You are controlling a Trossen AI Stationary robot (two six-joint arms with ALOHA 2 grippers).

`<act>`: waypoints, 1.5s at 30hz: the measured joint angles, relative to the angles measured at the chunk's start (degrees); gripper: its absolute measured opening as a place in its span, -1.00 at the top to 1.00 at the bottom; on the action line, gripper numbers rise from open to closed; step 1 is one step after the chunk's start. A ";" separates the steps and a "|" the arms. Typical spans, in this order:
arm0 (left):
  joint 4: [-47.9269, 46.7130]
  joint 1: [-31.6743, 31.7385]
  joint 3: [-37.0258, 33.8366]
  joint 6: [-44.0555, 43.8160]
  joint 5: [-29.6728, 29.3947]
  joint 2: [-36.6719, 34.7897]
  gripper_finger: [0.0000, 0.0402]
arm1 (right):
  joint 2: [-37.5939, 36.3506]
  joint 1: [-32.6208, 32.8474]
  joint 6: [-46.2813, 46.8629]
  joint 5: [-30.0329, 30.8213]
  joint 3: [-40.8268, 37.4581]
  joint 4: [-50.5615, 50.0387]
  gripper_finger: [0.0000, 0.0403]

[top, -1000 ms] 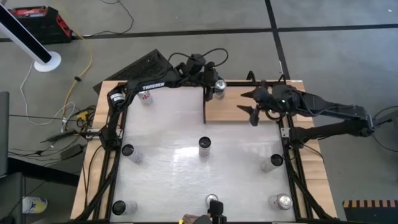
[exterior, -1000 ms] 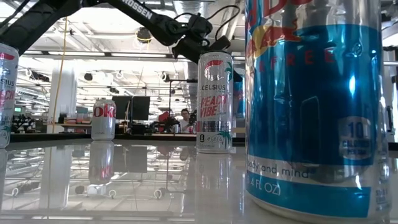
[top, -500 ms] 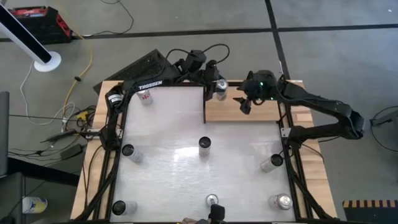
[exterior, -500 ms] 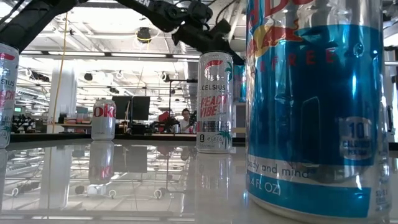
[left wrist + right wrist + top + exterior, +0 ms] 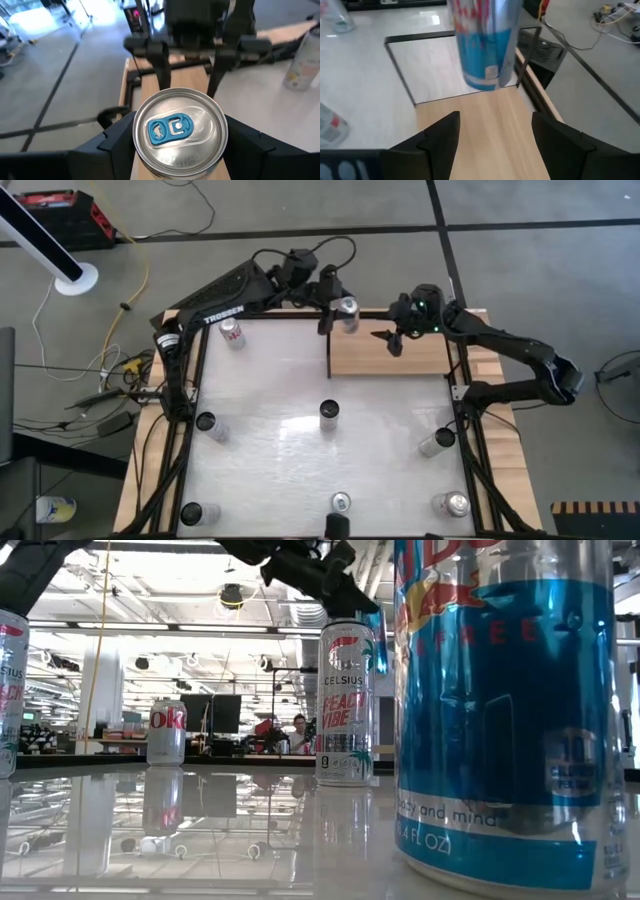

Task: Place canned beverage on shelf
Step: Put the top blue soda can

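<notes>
A silver and blue beverage can (image 5: 347, 310) hangs over the far left corner of the tan wood shelf (image 5: 400, 358), with my left gripper (image 5: 335, 308) shut on it. In the left wrist view its silver top with a blue tab (image 5: 175, 127) sits between the two fingers. My right gripper (image 5: 393, 340) hovers open above the shelf (image 5: 485, 135), a little to the right of the can (image 5: 485, 45), and touches nothing. My left gripper pinches the can between its two fingers, one on each side of the wall just under the top rim (image 5: 136, 137). The fingers come from the table's far left, nearly level and slanting slightly down. The can is about upright, its bottom (image 5: 482, 82) lifted clear of the shelf.
Several other cans stand about the glossy table: one at the far left (image 5: 233, 332), one in the middle (image 5: 329, 413), others along the left, right and near edges. A thin black rail (image 5: 330, 350) bounds the shelf's left side.
My left gripper has risen with the can, raising it higher above the shelf's far left corner. My right gripper has swung from the shelf's right part toward the far edge and the can, sinking a little and staying open.
</notes>
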 joint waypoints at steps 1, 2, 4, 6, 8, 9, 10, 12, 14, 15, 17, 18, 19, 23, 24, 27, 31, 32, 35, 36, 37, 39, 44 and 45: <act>0.63 0.00 0.00 -0.62 0.32 -0.02 -0.07 | 0.02 0.31 -0.24 -0.77 -0.08 -0.04 -0.37; 0.92 -0.03 0.00 -0.87 0.39 -0.04 -0.07 | 0.07 0.78 -0.51 -1.11 -0.08 0.09 -0.38; 0.79 -0.27 -0.04 -1.33 0.32 -0.04 -0.07 | 0.08 2.06 -1.69 -0.94 -0.08 0.04 -0.40; 0.42 -0.58 -0.07 -1.67 0.36 -0.02 -0.07 | 0.08 3.13 -2.69 0.59 -0.08 0.07 -0.42; 0.51 -0.97 -0.07 -1.78 0.36 -0.02 -0.07 | 0.09 3.44 -3.44 1.09 -0.08 -0.01 -0.44; 0.73 -1.21 -0.07 -1.78 0.36 -0.02 -0.07 | 0.08 3.42 -3.98 1.11 -0.08 0.11 -0.45; 0.93 -1.45 -0.07 -1.78 0.37 -0.02 -0.07 | 0.08 3.40 -4.47 0.94 -0.08 0.37 -0.46; 0.98 -2.01 -0.07 -1.42 0.39 -0.02 -0.07 | 0.16 3.42 -4.66 0.23 -0.08 1.17 -0.46; 1.46 -2.73 -0.07 -0.79 0.43 0.34 -0.07 | 0.19 3.52 -4.71 0.09 -0.08 2.02 -0.47; 1.74 -3.04 -0.07 -0.71 0.50 0.45 -0.07 | 0.19 3.66 -4.66 -0.02 -0.08 2.43 -0.47; 1.69 -3.77 -0.11 -0.68 0.60 0.61 -0.07 | 0.19 4.23 -4.64 -0.76 -0.08 3.22 -0.47; 1.76 -4.12 -0.11 -0.37 0.60 0.62 -0.07 | 0.19 4.54 -4.64 -1.33 -0.08 3.45 -0.47; 1.96 -4.49 -0.11 0.07 0.63 0.62 -0.07 | 0.19 4.77 -4.64 -2.16 -0.08 3.74 -0.47; 2.77 -5.59 -0.11 0.98 1.58 0.62 -0.07 | 0.19 6.50 -4.77 -3.85 -0.08 4.35 -0.47; 3.47 -5.80 -0.11 0.94 2.02 0.63 -0.07 | 0.19 7.05 -4.73 -3.84 -0.08 4.56 -0.47; 3.83 -6.09 -0.11 0.78 3.61 0.63 -0.07 | 0.12 8.77 -4.49 -3.65 -0.08 5.75 -0.47; 4.18 -6.19 -0.11 0.89 4.30 0.61 -0.07 | -0.29 10.05 -4.80 -1.67 -0.15 6.50 -0.47; 4.18 -6.17 -0.11 0.90 4.60 0.61 -0.07 | -0.29 10.25 -4.90 -0.73 -0.15 6.78 -0.47; 4.39 -6.08 -0.11 1.06 4.33 0.61 -0.07 | -0.29 10.11 -4.82 0.14 -0.17 7.61 -0.46; 4.57 -6.05 -0.11 1.06 4.21 0.59 -0.07 | -0.29 10.08 -4.54 0.14 -0.17 8.24 -0.46; 4.66 -6.01 -0.09 1.04 4.23 0.53 -0.07 | -0.29 10.16 -4.30 0.21 -0.17 8.87 -0.45; 4.68 -6.02 -0.04 0.99 4.28 0.36 -0.07 | -0.29 10.24 -4.41 0.25 -0.17 9.45 -0.43; 4.25 -5.83 -0.04 0.46 3.76 0.39 -0.12 | 0.14 10.14 -4.43 0.20 -0.17 9.00 -0.25; 4.31 -5.75 -0.04 0.35 3.60 0.43 -0.21 | 0.14 10.07 -4.45 0.20 -0.17 8.90 -0.20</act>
